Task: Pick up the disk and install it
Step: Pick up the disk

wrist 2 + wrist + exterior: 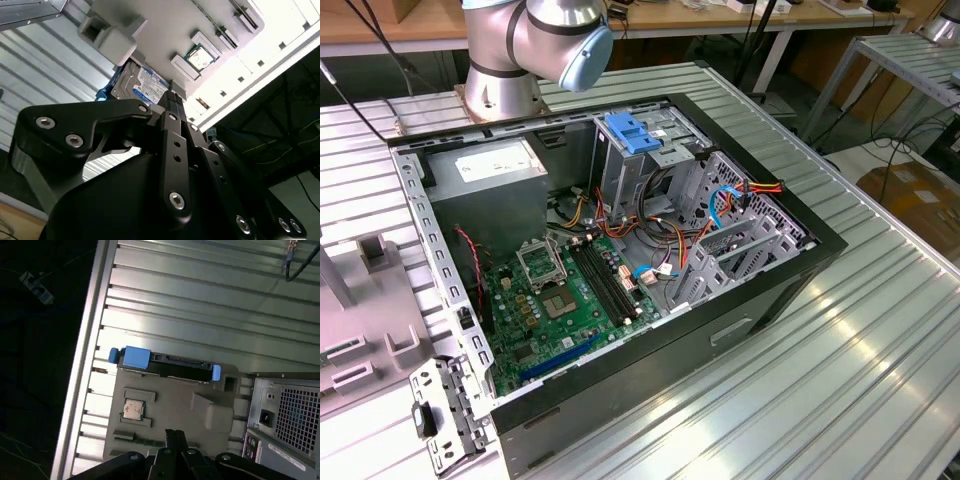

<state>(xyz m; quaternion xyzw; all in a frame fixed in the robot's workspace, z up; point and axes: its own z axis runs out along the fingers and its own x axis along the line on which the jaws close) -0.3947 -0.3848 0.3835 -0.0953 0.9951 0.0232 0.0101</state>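
Exterior view's left: grey tray (365, 300) on the ribbed tabletop (840, 380), arm (535, 40) base behind. Centre: open PC case (670, 360), drive cage w/ blue latch (633, 133) at the back. Right: bare ribs.

First wrist view now. The disk (172, 365) is parked in a slot along the tray edge farthest from the gripper (170, 432), apparently stood on a long edge, well apart from the case. So install isn't done, by my read. Fingers are pressed together, nothing btwn them, hanging over the tray and not touching the disk. A CPU chip (133, 410) lies flat on the tray, btwn fingers and disk.

Orientation: long axis runs along the tray edge, approx parallel w/ the tabletop ribs. Blue carrier caps both short ends, bigger blue tab on the end away from the case. In the second wrist view the label face is turned toward the fingers.

Handling, my judgement: rigid, dense for its size, smooth faces so a bit slippery, and shock-sensitive, so no knocks. The blue frame is thin plastic and prob. flexes. Best hold looks like mid-length, across the thin dimension, on the two flat faces.
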